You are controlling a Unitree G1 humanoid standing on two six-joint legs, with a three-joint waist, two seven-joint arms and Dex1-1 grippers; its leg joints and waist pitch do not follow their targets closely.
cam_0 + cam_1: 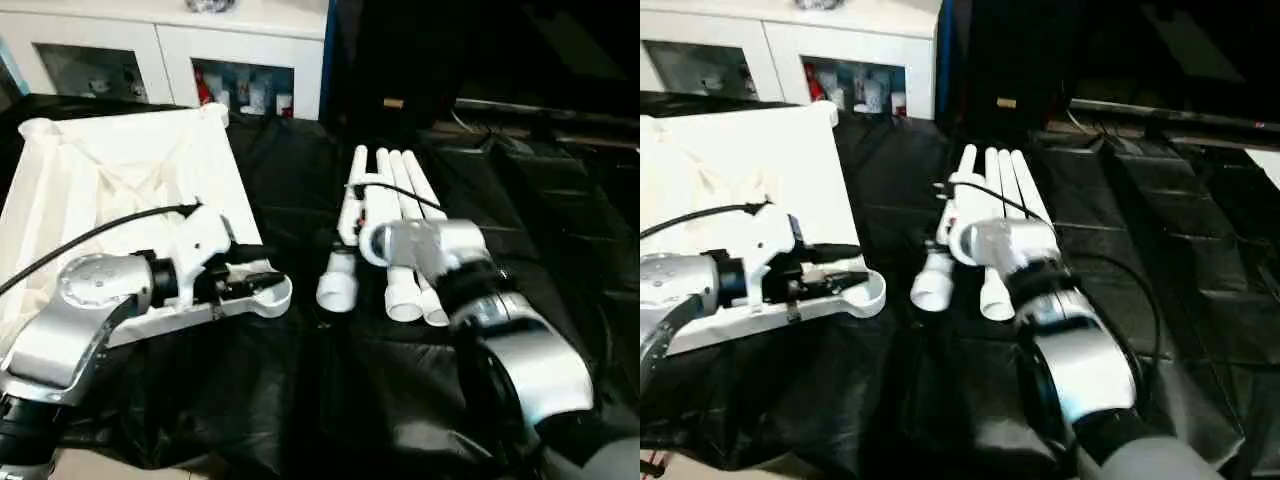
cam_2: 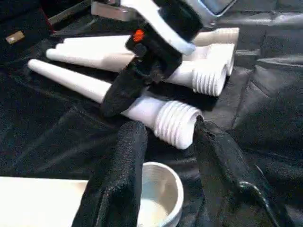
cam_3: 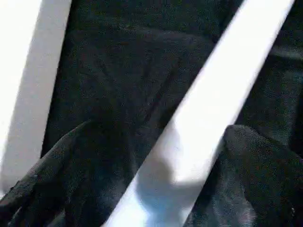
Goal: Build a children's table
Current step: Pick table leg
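So far no legs (image 1: 385, 200) are fitted; my left gripper (image 1: 250, 283), half open, is at the tabletop's (image 1: 120, 170) corner socket (image 2: 158, 194), while my right gripper (image 3: 156, 161), spread wide, is straddling one leg

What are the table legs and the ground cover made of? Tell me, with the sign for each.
Table legs: likely molded plastic, smooth white tubes with crisp threaded ends.
Ground cover: seemingly thin plastic sheeting, glossy black, creased and wrinkled; coated fabric is possible.

White cabinet (image 1: 165, 45), glass-fronted compartments holding small items, at rear. Black sheet (image 1: 270, 390) over work surface. Dark background right.
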